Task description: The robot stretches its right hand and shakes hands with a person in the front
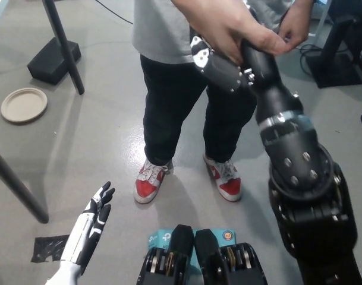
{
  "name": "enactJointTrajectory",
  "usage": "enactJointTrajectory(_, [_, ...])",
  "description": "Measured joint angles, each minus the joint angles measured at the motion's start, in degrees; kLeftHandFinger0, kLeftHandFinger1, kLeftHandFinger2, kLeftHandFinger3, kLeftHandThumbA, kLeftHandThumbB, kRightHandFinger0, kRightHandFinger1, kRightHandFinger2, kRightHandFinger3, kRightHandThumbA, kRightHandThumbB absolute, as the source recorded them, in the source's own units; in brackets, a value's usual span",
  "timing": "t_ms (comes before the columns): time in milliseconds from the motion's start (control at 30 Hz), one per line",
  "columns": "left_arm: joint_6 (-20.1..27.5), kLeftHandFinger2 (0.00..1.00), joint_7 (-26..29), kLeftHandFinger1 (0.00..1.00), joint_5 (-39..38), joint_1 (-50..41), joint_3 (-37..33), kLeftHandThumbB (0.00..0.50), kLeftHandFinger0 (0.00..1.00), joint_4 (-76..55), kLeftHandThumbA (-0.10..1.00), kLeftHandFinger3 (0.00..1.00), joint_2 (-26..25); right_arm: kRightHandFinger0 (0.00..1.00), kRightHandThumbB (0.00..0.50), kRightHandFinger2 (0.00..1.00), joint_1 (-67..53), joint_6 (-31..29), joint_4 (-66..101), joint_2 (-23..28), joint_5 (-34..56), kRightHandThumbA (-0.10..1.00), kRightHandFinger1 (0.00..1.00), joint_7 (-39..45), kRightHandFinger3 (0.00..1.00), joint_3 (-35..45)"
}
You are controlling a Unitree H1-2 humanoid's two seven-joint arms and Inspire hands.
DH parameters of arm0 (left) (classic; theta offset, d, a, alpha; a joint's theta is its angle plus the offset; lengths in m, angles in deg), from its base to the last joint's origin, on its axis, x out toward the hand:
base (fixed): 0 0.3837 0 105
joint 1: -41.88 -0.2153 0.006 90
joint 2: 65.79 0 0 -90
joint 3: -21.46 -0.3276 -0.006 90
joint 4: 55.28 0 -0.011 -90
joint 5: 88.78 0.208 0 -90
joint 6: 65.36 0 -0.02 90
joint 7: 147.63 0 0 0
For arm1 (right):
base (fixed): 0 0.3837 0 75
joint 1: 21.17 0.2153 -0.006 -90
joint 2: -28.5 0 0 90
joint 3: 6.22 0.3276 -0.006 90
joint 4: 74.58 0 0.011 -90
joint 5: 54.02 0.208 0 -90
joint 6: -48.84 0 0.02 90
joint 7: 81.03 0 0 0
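At the far left we saw a shallow tan plate (24, 104) lying on the grey floor (97, 142), with nothing in it. Just right of it and further back, a black block (53, 59) sat on the floor beside a slanted dark pole (63, 46). Low at the left, the white left hand (94, 219) hung over the floor with its fingers spread and nothing in it; a scrap of black tape (49, 248) lay on the floor beside that arm.

In the middle stood a person (181, 89) in a grey shirt, dark trousers and red-and-white shoes (148, 181), facing us. The person's hand (228, 27) was wrapped over the black right hand (219, 64) near the top of the view, in front of the person's waist. The black hand's fingers were mostly hidden under that grip, so we could not tell how far they had closed. The right arm (290, 142) rose to it from the lower right corner. The person's other hand (293, 27) was held just to the right of the clasp. Dark equipment (341, 53) stood on the floor at the far right.
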Motion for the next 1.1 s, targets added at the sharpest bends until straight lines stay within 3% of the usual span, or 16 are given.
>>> enactJointTrajectory(100, [0.0, 1.00, 0.0, 1.00, 0.0, 0.0, 0.0, 0.143, 1.00, 0.0, 1.00, 1.00, 0.0, 1.00, 0.100, 1.00, -1.1, 1.4, 4.0, -0.1, -1.0, 0.24, 1.00, 1.3, 1.00, -0.2])
enactJointTrajectory(233, [0.0, 1.00, 0.0, 1.00, 0.0, 0.1, 0.0, 0.133, 1.00, -0.3, 1.00, 1.00, 0.0, 1.00, 0.085, 1.00, -1.1, 3.7, 8.4, -0.6, -2.6, 0.11, 1.00, 4.6, 1.00, 1.4])
enactJointTrajectory(400, [0.1, 1.00, 0.0, 1.00, 0.0, 0.6, 0.0, 0.145, 1.00, -0.3, 1.00, 1.00, 0.0, 1.00, 0.100, 1.00, 2.2, 4.2, -0.7, 0.1, -2.0, 0.10, 1.00, 5.7, 1.00, 3.6])
enactJointTrajectory(467, [0.1, 1.00, 0.0, 1.00, 0.0, 0.7, 0.0, 0.149, 1.00, -0.3, 1.00, 1.00, 0.0, 0.96, 0.100, 1.00, 3.4, 4.1, -7.4, 0.7, -1.6, 0.14, 1.00, 5.7, 1.00, 4.2])
enactJointTrajectory(500, [0.1, 1.00, 0.0, 1.00, 0.0, 0.6, 0.0, 0.149, 1.00, -0.3, 1.00, 1.00, 0.0, 1.00, 0.101, 1.00, 3.7, 4.1, -10.1, 0.9, -1.5, 0.11, 1.00, 5.7, 1.00, 4.4])
enactJointTrajectory(767, [0.1, 1.00, 0.0, 1.00, 0.0, 0.8, 0.0, 0.161, 1.00, -0.3, 1.00, 1.00, 0.0, 1.00, 0.118, 1.00, 8.3, 1.0, -37.1, 2.5, -0.5, 0.23, 1.00, 4.0, 1.00, 6.2])
enactJointTrajectory(833, [0.1, 1.00, 0.0, 1.00, 0.0, 0.9, 0.0, 0.164, 1.00, -0.3, 1.00, 1.00, 0.0, 1.00, 0.117, 1.00, 9.2, 0.1, -40.4, 3.0, -0.4, 0.23, 1.00, 3.2, 1.00, 6.4])
enactJointTrajectory(1000, [0.0, 1.00, -0.3, 1.00, 0.0, 1.1, 0.0, 0.164, 1.00, -0.3, 1.00, 1.00, 0.0, 1.00, 0.139, 1.00, 9.7, -2.2, -43.2, 3.4, -0.3, 0.33, 1.00, 1.7, 1.00, 6.4])
enactJointTrajectory(1033, [0.0, 1.00, -0.4, 1.00, 0.0, 1.2, 0.0, 0.167, 1.00, -0.3, 1.00, 1.00, 0.0, 1.00, 0.249, 1.00, 9.7, -2.5, -43.2, 3.4, -0.3, 0.47, 1.00, 1.7, 1.00, 6.4])
enactJointTrajectory(1067, [0.0, 1.00, -0.4, 1.00, 0.0, 1.2, 0.0, 0.169, 1.00, -0.3, 1.00, 1.00, 0.0, 1.00, 0.270, 1.00, 9.7, -2.6, -43.0, 3.4, -0.3, 0.50, 1.00, 1.6, 1.00, 6.3])
enactJointTrajectory(1100, [0.0, 1.00, -0.4, 1.00, 0.0, 1.2, 0.0, 0.162, 1.00, -0.3, 1.00, 1.00, 0.0, 1.00, 0.335, 1.00, 9.7, -2.6, -42.5, 3.5, -0.3, 0.58, 1.00, 1.7, 1.00, 6.1])
